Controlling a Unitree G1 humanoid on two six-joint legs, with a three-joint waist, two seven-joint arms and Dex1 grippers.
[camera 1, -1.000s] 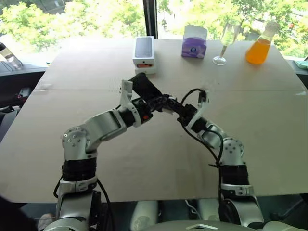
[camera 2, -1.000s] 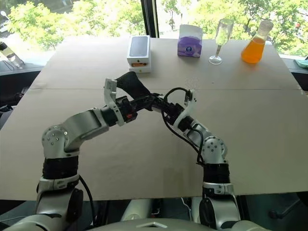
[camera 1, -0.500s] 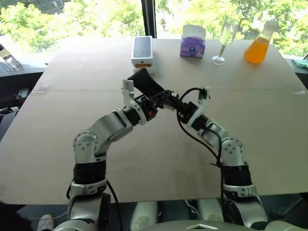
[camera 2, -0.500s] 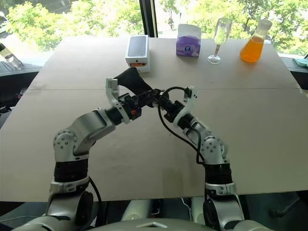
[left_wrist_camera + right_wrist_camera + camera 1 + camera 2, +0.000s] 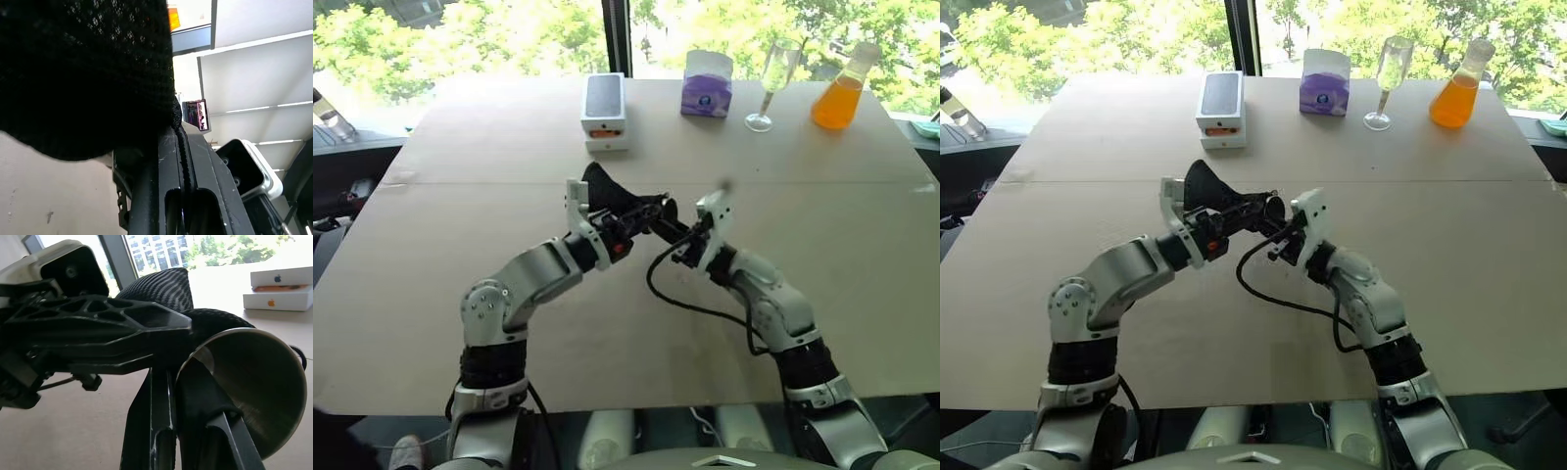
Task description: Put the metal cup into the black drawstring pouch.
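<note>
shiny steel cup point(image 5: 249, 396), knit black pouch point(image 5: 1209, 188)

Strong daylight pours in from the windows point(image 5: 460, 39) behind the table point(image 5: 862, 245), the foliage outside bright but still green; the tabletop is evenly lit with soft, faint shadows; the head views are sharp; in the left wrist view the black drawstring pouch point(image 5: 83, 73) is a close, dark mass; in the right wrist view the metal cup point(image 5: 254, 387) is slightly soft.

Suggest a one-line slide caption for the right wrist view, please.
Right gripper presses the metal cup against the black drawstring pouch.
</note>
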